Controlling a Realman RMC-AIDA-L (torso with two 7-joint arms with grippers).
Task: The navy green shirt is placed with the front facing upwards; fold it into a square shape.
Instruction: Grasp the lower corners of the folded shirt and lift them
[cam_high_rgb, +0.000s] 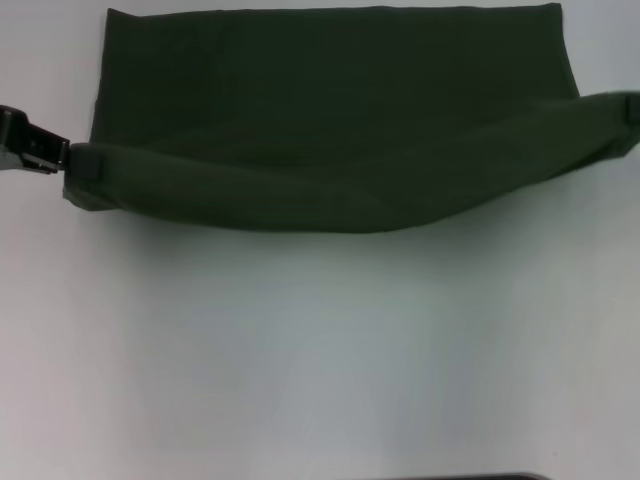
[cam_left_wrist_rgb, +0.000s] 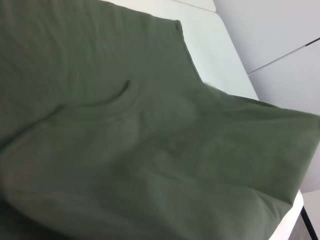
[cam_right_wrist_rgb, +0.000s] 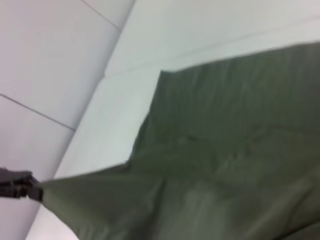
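A: Head view, starting at the left: the left gripper (cam_high_rgb: 62, 160) is clamped on the near-left corner of the navy green shirt (cam_high_rgb: 330, 110), which lies across the far part of the white table (cam_high_rgb: 320, 340).

B: And on the right?

A: The right gripper (cam_high_rgb: 632, 108) sits at the frame edge, pinching the opposite corner. The lifted near edge sags between them.

B: Do the wrist views add anything?

A: The left wrist view shows a curved seam; the right wrist view shows the left gripper (cam_right_wrist_rgb: 34, 191) gripping its corner, with wall panels behind.

B: Any lettering?

A: None readable; only plain fabric shows.
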